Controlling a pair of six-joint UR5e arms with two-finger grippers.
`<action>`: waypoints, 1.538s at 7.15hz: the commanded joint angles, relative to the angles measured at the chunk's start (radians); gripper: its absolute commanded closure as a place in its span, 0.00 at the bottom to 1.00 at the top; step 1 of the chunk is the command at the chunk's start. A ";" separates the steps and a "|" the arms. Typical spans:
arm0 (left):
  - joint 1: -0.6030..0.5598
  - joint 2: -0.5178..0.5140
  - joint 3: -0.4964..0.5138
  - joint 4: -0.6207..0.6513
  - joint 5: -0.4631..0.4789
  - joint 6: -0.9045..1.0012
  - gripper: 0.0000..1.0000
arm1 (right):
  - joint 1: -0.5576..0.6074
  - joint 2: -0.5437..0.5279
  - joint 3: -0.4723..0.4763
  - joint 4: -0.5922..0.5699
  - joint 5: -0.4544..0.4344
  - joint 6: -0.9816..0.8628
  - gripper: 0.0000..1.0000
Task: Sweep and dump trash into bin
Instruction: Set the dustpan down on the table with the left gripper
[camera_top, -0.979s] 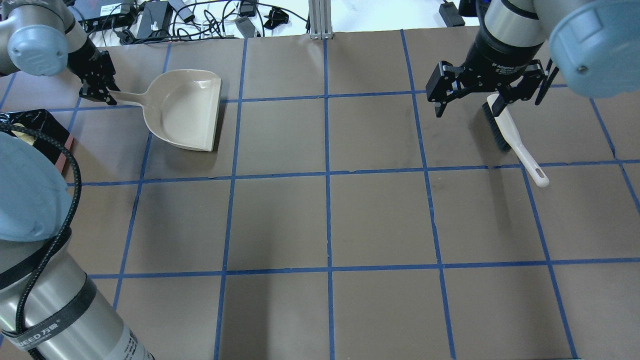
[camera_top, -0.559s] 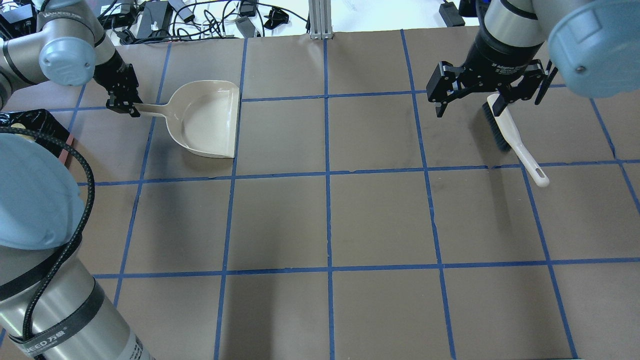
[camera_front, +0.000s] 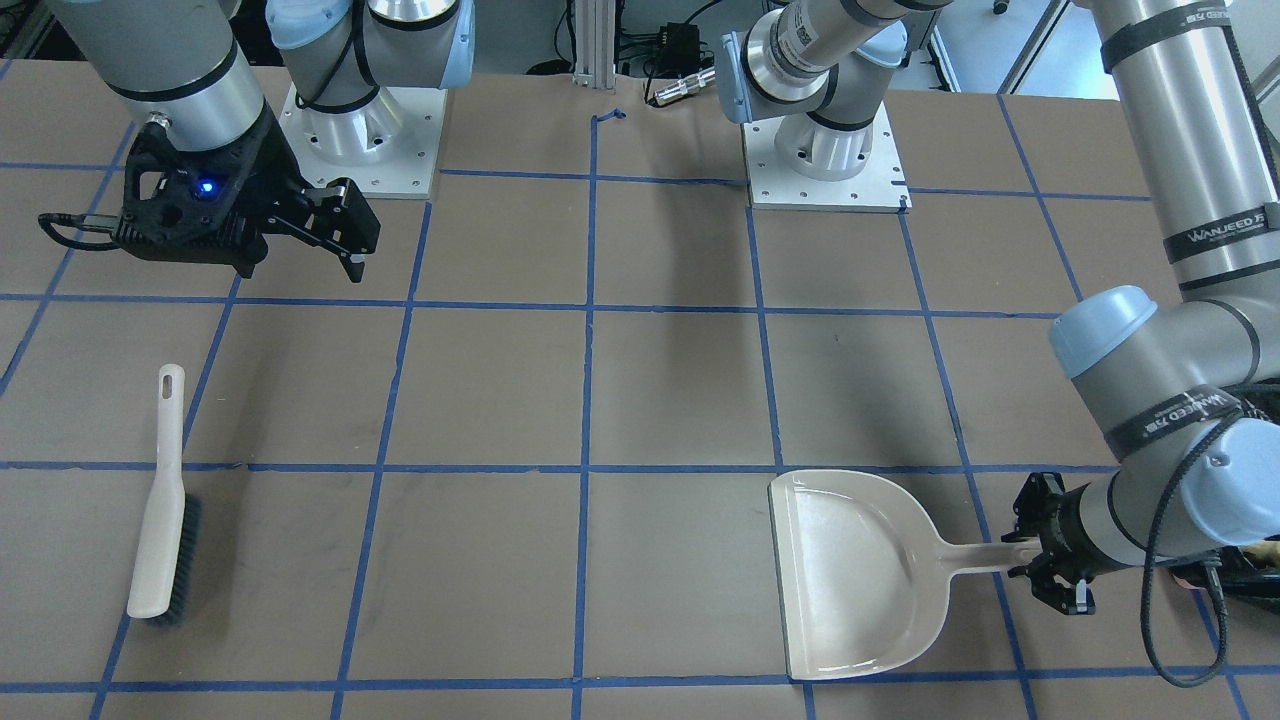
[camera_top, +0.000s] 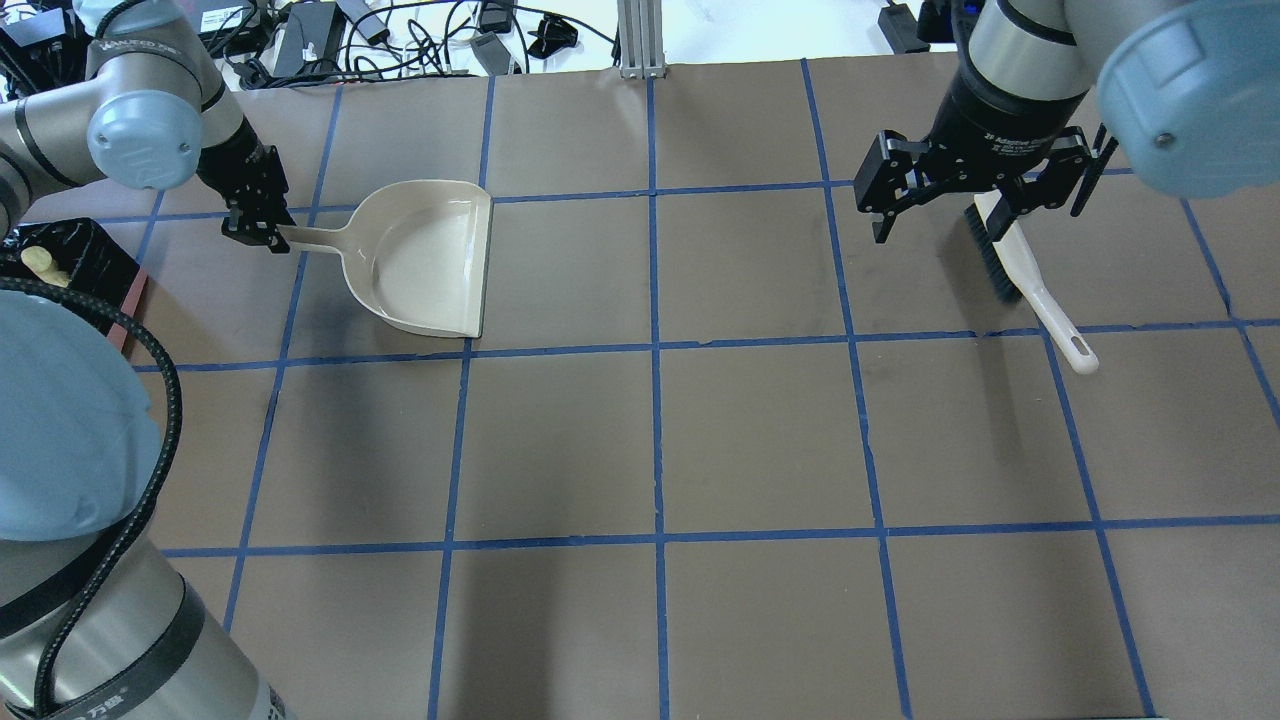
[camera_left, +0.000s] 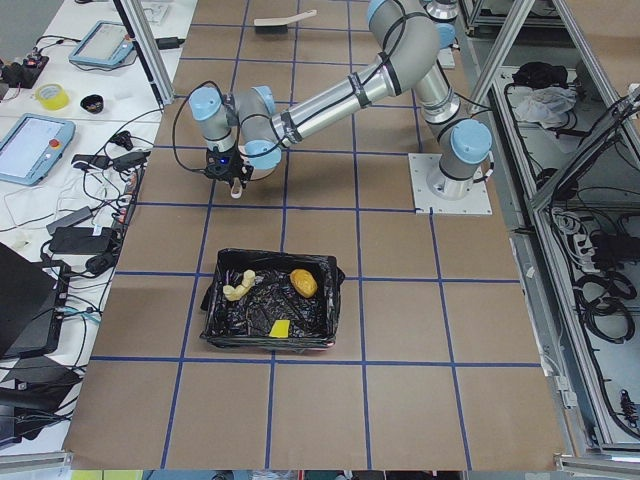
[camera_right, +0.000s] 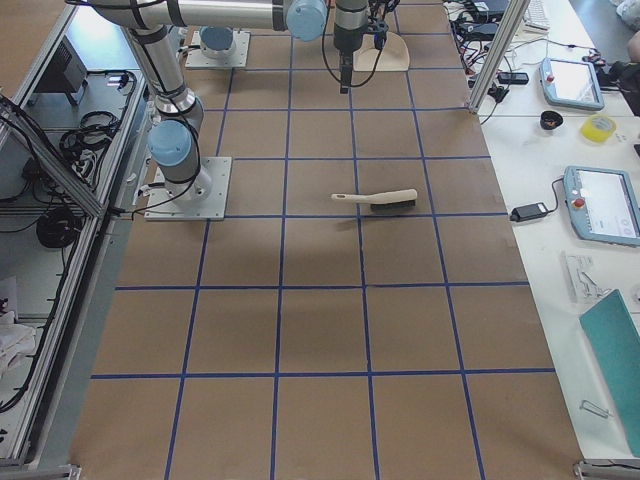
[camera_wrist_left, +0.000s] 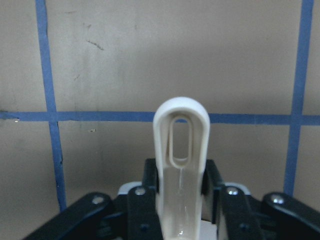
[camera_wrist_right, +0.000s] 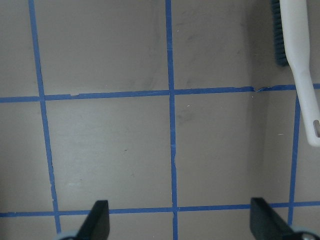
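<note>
The bin, lined with a black bag, holds the trash: an orange-brown lump, a cream crescent and a yellow wedge. In the overhead view only a corner of the bin shows, at the left edge. My left gripper is shut on the handle of the empty beige dustpan, which sits low over the table to the right of the bin. My right gripper hangs open and empty above the white brush lying on the table.
Blue tape lines divide the brown table into squares. Cables and power bricks crowd the far edge. The arms' base plates are bolted on the robot's side. Tablets and tape rolls lie on a side bench.
My left arm has carried the dustpan to the right, away from the bin. The right gripper and brush have hardly moved.
</note>
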 joint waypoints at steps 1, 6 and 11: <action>-0.003 0.041 -0.095 0.044 -0.001 0.002 1.00 | -0.001 -0.002 0.000 -0.001 0.014 0.000 0.00; 0.009 0.064 -0.126 0.142 -0.004 0.022 0.67 | -0.001 -0.002 -0.001 -0.001 0.000 0.003 0.00; -0.001 0.081 -0.140 0.134 -0.004 0.020 0.35 | -0.001 -0.002 -0.001 -0.001 -0.006 0.003 0.00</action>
